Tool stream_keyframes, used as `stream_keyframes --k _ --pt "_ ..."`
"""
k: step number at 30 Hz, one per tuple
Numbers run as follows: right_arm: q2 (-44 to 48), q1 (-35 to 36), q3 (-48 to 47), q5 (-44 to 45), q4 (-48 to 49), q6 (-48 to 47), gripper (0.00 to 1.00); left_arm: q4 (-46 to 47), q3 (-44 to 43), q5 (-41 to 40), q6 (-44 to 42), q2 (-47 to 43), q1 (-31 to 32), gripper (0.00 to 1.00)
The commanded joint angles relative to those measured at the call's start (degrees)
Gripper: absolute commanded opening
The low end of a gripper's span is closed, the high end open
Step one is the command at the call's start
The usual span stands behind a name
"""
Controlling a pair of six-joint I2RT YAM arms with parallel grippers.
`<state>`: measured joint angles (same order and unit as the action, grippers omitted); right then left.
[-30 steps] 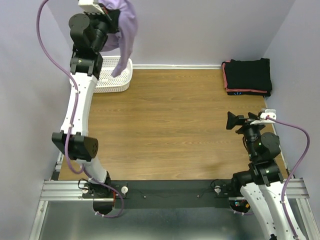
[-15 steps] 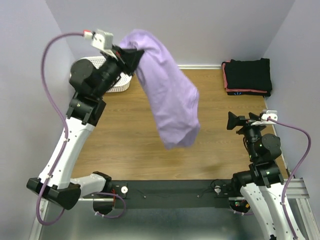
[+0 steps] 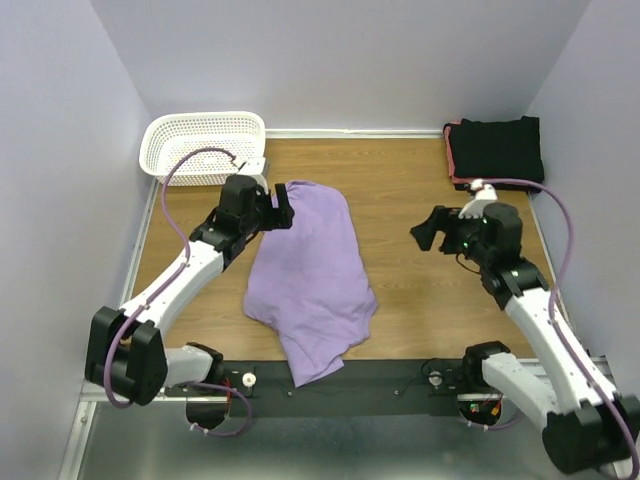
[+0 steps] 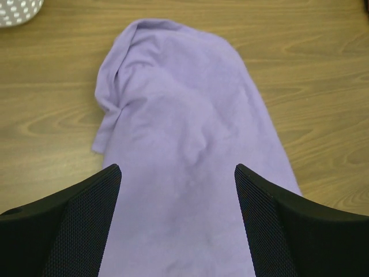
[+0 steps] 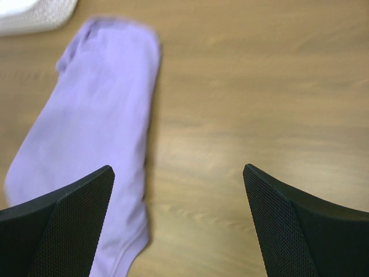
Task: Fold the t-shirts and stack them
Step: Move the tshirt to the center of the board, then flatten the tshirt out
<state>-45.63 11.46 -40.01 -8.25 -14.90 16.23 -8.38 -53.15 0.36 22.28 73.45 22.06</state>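
Left gripper (image 4: 177, 173): fingers wide apart, nothing clamped. The lavender t-shirt (image 3: 310, 275) lies loose and unfolded on the table (image 3: 400, 190), directly beneath and ahead of it. Right gripper (image 5: 179, 170): fingers wide apart, empty, over bare wood, with the shirt ahead to its left. Folded black shirts (image 3: 495, 150) sit stacked behind it, at the table's corner.

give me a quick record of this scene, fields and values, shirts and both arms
lavender shirt: lying loose and unfolded on the table, near end over the table's near edge
black shirts: folded, stacked in the far right corner, coral-red edge showing
basket: white mesh, far left corner
left fingers: open, over the lavender shirt's far end, not gripping it
right fingers: open, over bare wood right of the shirt, holding nothing
fold: not yet started
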Motion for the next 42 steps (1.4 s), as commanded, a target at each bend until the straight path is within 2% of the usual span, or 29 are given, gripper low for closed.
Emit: stream_keyframes --k 1,5,6,10,16,19,22,23,24,25,26,29,32,33,35,36,37,38,40,42 --pt "-9.20 0.49 -1.83 -20.18 -5.41 3.46 1.00 -2.16 3.48 -3.61 0.92 -4.45 0.44 0.87" --pt "-18.52 3.03 -1.65 -21.55 -6.02 3.98 0.96 -5.23 8.75 -6.06 2.50 -7.70 0.44 0.87" --pt "-22.62 5.04 -1.30 -21.37 -6.02 4.16 0.90 -5.33 10.85 -6.60 3.02 -8.23 0.44 0.87" --pt "-32.47 12.41 -1.83 -19.27 -4.97 6.35 0.77 -6.21 13.85 -7.74 3.56 -9.38 0.35 0.87" --pt "-41.20 20.60 -4.10 -17.68 -1.19 9.00 0.68 -7.18 14.56 -10.99 1.89 -11.48 0.35 0.87" --pt "-45.07 21.76 -5.25 -16.98 -1.19 8.65 0.60 -6.65 15.09 -11.96 1.62 -12.45 0.26 0.87" --pt "-46.31 21.67 -6.39 -13.92 -1.28 8.12 0.39 -5.25 15.79 -12.23 1.62 -13.51 0.26 0.87" --pt "-45.96 21.67 -7.09 -12.33 -1.28 7.94 0.28 -5.07 15.88 -12.40 1.62 -13.51 0.26 0.87" --pt "-45.35 21.67 -7.54 -10.31 -1.62 8.29 0.05 -4.80 16.23 -12.49 1.54 -13.51 0.17 0.87" --pt "-43.77 21.41 -8.15 -8.21 -1.89 7.94 0.01 -4.11 16.32 -12.40 1.54 -13.77 0.26 0.87" --pt "-43.15 20.80 -10.24 -4.01 -2.41 7.51 0.00 -3.84 16.58 -12.23 1.36 -13.77 0.17 0.87" --pt "-40.95 13.43 -13.86 -0.81 -4.70 6.89 0.00 -2.96 17.02 -11.96 1.18 -13.86 0.26 0.87" --pt "-40.59 3.76 -18.78 4.19 -5.32 6.89 0.01 -2.61 16.85 -11.70 0.75 -13.95 0.17 0.87" --pt "-41.12 2.00 -20.18 6.38 -5.41 6.19 0.09 -2.43 16.85 -11.52 0.66 -13.95 0.17 0.87" --pt "-43.91 -1.00 -24.66 9.99 -6.45 4.78 0.31 -2.17 16.85 -11.00 0.22 -13.86 0.00 0.87" --pt "-44.54 -1.09 -26.16 10.44 -8.29 2.51 0.49 -2.16 16.67 -10.82 0.22 -13.86 0.08 0.87" --pt "-44.90 -1.18 -27.48 9.49 -9.00 1.97 0.56 -2.16 16.76 -10.73 0.04 -13.86 0.00 0.87" --pt "-44.12 -1.09 -28.19 5.13 -9.18 1.70 0.67 -2.16 16.67 -10.38 -0.05 -13.95 0.00 0.87" --pt "-42.62 0.04 -27.06 1.94 -9.45 1.53 0.74 -2.08 16.85 -10.12 -0.13 -13.95 -0.09 0.87" --pt "-40.26 1.71 -23.99 0.61 -11.11 0.48 0.75 -1.90 16.58 -9.68 -0.48 -13.77 -0.18 0.87"
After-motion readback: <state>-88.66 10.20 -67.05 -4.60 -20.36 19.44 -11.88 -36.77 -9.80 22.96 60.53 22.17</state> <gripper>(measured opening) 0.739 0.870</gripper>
